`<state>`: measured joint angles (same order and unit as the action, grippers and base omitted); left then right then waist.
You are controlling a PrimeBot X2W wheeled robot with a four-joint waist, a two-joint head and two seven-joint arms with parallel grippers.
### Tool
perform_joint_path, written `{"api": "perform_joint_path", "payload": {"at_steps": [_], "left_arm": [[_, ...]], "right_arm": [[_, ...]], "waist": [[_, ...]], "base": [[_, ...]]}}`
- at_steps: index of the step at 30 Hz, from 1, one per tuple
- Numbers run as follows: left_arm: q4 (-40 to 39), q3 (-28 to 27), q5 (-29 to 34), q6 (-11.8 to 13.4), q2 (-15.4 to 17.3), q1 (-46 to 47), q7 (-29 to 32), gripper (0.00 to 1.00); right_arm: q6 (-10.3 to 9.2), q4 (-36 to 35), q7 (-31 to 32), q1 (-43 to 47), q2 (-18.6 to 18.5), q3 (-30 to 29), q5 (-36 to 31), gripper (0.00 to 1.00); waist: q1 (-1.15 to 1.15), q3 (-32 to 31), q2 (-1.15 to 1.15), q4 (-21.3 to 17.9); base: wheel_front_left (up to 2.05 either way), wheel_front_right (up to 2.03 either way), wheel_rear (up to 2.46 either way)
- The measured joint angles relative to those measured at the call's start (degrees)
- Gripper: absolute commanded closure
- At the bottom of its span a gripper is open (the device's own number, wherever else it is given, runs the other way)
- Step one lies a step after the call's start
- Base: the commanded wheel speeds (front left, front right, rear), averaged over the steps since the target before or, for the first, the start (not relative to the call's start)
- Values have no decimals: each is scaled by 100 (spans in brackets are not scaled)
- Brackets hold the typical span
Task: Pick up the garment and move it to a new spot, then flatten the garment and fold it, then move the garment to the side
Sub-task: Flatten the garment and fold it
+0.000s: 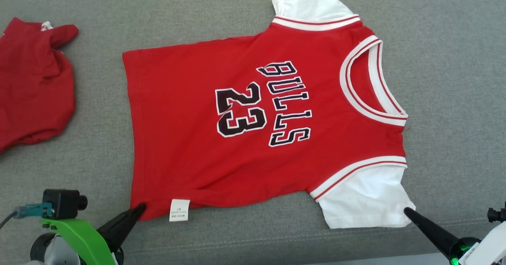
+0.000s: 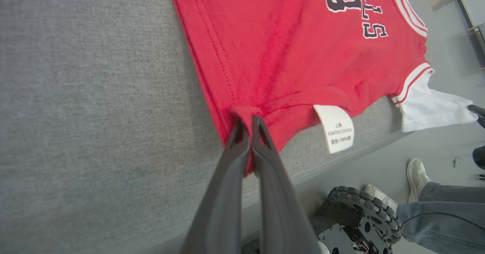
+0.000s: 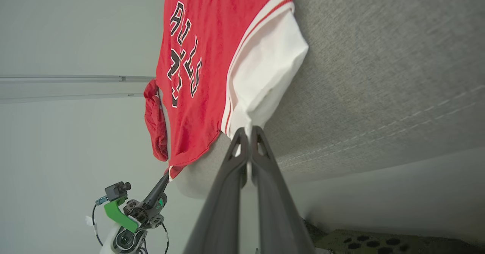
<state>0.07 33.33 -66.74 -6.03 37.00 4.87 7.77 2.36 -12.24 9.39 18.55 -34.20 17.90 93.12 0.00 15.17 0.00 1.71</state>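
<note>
Head view: shows red jersey (image 1: pixel 245 130) flat, print up, mid grey fabric surface (image 1: pixel 454 59); second red garment (image 1: pixel 35 87) crumpled far left, apart. Left gripper (image 1: pixel 140 207) pinching near hem corner, right gripper (image 1: pixel 407 211) pinching near white sleeve corner. Left wrist view: fingers pressed together on hem beside care label (image 2: pixel 337 129); below surface edge, pale floor (image 2: pixel 435 148), robot wheel (image 2: pixel 363 212), person's shoe (image 2: pixel 415 172). Right wrist view: fingers clamped on sleeve, pale room behind.

We see 2 dark tapered fingers (image 2: pixel 227 193) on the left gripper (image 1: pixel 139 208) and right gripper (image 1: pixel 407 211), plus a green bracket (image 1: pixel 77 233) carrying a black camera (image 1: pixel 62 203).
</note>
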Motion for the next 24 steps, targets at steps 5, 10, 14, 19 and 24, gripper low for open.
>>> {"api": "perform_joint_path", "payload": {"at_steps": [5,10,14,19,24], "left_arm": [[220,122,47,49,-26,-121,24,31],[444,172,162,110,-101,-162,-64,0],[634,174,297,165,-143,-174,-159,0],[778,224,416,285,-192,-382,-310,0],[776,35,631,559,-272,-589,-838,0]], "right_arm": [[-97,231,31,25,-94,144,-324,100],[-154,403,30,29,-202,327,-738,20],[-205,531,30,16,-280,553,-1209,0],[-347,766,-177,18,-512,714,-2101,0],[-627,840,-782,10,-588,667,-3045,0]], "waist": [[0,-208,0,24],[0,-416,0,67],[0,-568,0,98],[0,-786,0,121],[0,-1044,0,130]], "base": [[0,0,0],[0,0,0],[0,0,0],[0,0,0],[0,0,0]]}}
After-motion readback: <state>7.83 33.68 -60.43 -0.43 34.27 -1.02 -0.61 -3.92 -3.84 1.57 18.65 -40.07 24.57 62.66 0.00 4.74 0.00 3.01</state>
